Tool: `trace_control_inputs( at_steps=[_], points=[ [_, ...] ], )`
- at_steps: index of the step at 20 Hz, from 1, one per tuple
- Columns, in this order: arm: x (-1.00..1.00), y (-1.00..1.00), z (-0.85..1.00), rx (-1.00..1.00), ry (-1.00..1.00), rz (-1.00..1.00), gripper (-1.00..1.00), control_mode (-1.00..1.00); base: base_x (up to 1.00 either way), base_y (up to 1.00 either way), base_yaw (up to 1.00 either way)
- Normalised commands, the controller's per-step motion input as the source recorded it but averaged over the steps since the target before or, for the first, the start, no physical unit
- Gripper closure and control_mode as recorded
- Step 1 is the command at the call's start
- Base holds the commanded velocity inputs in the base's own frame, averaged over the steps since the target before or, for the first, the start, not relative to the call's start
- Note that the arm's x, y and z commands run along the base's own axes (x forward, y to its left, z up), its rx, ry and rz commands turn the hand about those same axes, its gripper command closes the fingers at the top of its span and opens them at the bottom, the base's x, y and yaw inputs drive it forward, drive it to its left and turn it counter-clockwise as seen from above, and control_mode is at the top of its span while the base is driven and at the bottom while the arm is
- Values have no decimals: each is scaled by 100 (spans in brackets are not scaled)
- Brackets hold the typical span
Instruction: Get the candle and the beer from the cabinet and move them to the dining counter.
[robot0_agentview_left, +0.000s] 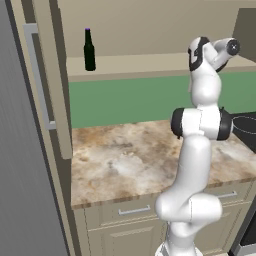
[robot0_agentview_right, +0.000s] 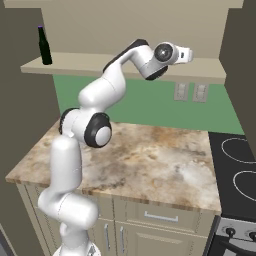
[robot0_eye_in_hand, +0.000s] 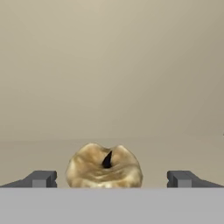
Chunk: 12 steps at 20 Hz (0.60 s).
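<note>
Hand view has the end effector (robot0_eye_in_hand: 111, 179) spread wide and empty around the candle (robot0_eye_in_hand: 104, 167) on the cabinet (robot0_eye_in_hand: 131, 144) shelf, so fetching it is underway; next, ease forward and close.

Your arm (robot0_agentview_left: 192, 165) was the usual glossy white w/ fat rounded links, kinda tube-shaped, and dark black bands at the joints. You had a big black ring at the elbow (robot0_agentview_right: 97, 131) w/ a pale grey round cap in the middle. Wrist end (robot0_agentview_right: 167, 53) had a black collar and a grey disc too. Your finger tips (robot0_eye_in_hand: 41, 178) were small, blocky, dark grey. No cables or markings I could make out.
</note>
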Motion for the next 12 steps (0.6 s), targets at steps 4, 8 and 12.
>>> trace_control_inputs(
  at_steps=[4, 8, 12],
  points=[
    [11, 0, -6, 0, 2, 0, -100, -100, 0, 0, 0],
    [9, 0, -5, 0, 2, 0, -100, -100, 0, 0, 0],
    [4, 0, -2, 0, 1, 0, -100, -100, 0, 0, 0]
  ],
)
